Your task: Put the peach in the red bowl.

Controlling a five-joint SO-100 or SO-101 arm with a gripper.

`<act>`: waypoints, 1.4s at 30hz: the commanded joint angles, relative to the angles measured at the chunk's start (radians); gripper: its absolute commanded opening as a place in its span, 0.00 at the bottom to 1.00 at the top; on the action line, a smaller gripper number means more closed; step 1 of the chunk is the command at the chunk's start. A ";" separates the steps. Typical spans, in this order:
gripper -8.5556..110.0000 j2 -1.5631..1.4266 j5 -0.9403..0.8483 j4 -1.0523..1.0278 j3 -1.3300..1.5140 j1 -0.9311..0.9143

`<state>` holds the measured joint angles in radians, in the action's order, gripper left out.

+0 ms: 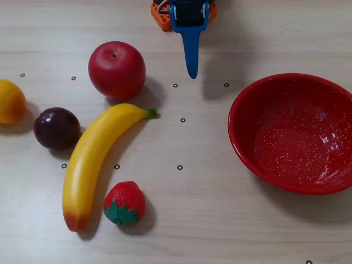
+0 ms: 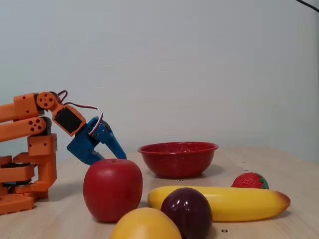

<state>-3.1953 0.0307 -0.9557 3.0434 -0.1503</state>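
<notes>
Peach [image 2: 145,224]: nearest the fixed camera, at the bottom edge; in the overhead view [image 1: 11,101] it lies at the far left edge of the table, well apart from the arm.
Gripper [image 1: 191,70]: blue, at the top centre of the overhead view, tip pointing down the picture; in the fixed view [image 2: 115,149] it hangs tilted above the table, behind the apple.
Fingers: they stand apart, open, with nothing between them.
Red apple [image 1: 116,70]: closest fruit to the gripper, left of it overhead.
Banana [image 1: 94,160]: curved, its green stem end just below the apple.
Plum [image 1: 56,128]: dark purple, between peach and banana.
Strawberry [image 1: 124,203]: beside the banana's lower end.
Red bowl [image 1: 291,88]: at the right side overhead, speckled white, upright, holding nothing; well apart from the peach.
Table [image 1: 209,220]: pale wood grain with small ring marks.
</notes>
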 commanded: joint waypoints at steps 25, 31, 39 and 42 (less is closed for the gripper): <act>0.07 0.706 0.106 -0.071 -0.838 0.295; 0.07 1.032 0.184 -0.284 -1.333 0.448; 0.07 1.473 0.273 -0.568 -1.944 0.716; 0.07 1.598 0.374 -0.647 -2.097 0.816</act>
<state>-1.6045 0.3191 -1.5631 1.0799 0.6105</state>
